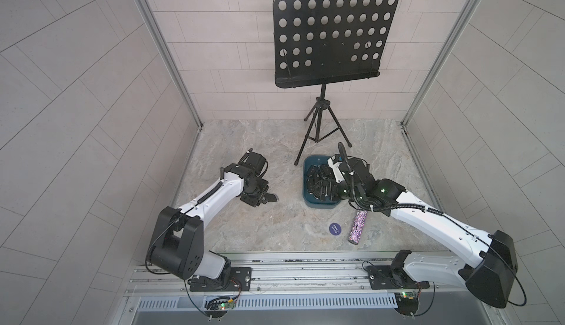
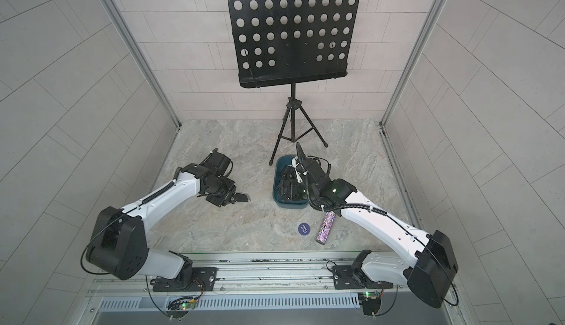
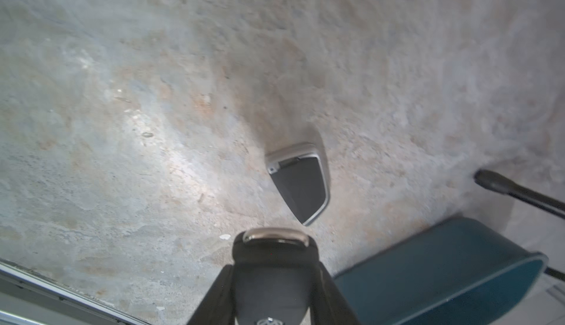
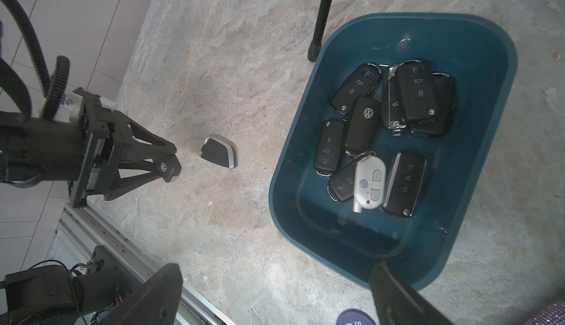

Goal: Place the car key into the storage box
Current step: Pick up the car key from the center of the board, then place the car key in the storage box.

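Black plastic with a silver tip, the car key (image 4: 166,167) is pinched in the left fingers (image 4: 146,143), which are closed on it low over the stone counter (image 1: 244,143). I cannot tell whether its tip touches the stone. Taking the back wall as 12 o'clock, the key's long axis runs on in line with the fingers, silver end leading, toward about 3 o'clock.

The box (image 1: 319,206) lies that same way, at roughly 3 o'clock from the left fingers, near but apart from them. Its long sides run 12 to 6, so the key points at a long wall. Several keys (image 4: 363,124) already lie heaped inside.

Between the two, just ahead of the held key's tip, a loose key (image 3: 301,182) lies flat on the counter, its length also running roughly toward 3 o'clock.

The right fingers (image 4: 159,296) are spread wide and empty, hanging over the box. That arm is nearer the box, but the left one has the key. To my eye the coming move is a short carry toward 3 o'clock, lifted enough to clear the loose key and the near wall. The right arm above the box may crowd the drop.
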Available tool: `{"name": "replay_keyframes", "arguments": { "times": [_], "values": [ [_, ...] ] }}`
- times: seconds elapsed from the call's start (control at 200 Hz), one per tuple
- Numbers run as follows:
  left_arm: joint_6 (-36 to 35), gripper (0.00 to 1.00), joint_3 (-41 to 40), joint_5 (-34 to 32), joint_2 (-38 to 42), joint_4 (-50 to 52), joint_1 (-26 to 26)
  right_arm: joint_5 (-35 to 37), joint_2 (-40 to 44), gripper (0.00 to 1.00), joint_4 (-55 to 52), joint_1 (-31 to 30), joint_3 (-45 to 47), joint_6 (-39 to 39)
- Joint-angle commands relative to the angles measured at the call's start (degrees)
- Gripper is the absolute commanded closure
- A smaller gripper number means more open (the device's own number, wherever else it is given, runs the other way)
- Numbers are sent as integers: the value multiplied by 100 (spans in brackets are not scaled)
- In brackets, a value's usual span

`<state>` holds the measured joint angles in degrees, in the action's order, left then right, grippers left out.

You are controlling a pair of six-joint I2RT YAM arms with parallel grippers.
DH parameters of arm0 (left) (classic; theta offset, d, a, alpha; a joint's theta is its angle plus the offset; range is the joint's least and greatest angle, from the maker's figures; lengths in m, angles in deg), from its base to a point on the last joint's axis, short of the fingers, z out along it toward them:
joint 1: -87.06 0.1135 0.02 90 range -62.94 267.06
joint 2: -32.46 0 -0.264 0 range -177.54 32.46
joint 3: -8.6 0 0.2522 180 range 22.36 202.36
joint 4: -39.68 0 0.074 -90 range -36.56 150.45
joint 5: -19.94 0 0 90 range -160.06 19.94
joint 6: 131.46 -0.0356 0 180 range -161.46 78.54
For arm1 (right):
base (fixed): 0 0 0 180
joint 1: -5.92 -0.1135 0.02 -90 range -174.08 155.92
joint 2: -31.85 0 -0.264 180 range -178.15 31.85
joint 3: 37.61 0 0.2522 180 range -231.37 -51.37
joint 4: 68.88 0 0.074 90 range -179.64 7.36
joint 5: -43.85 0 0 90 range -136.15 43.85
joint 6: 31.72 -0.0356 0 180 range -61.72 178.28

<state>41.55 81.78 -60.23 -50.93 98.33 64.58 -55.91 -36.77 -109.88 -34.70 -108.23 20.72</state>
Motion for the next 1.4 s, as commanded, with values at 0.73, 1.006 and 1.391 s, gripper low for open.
{"name": "replay_keyframes", "arguments": {
  "times": [0.73, 1.006, 1.391],
  "values": [
    [-3580, 68, 4489, 355, -3054, 1170, -1989, 598, 951, 0, -27, 37, 700, -412],
    [-4117, 68, 5364, -97, -4105, 1760, -2347, 642, 1203, 0, -27, 54, 891, -537],
    [-4465, 68, 5928, -292, -4880, 2117, -2384, 606, 1284, 0, 29, 54, 1041, -646]
  ]
}}
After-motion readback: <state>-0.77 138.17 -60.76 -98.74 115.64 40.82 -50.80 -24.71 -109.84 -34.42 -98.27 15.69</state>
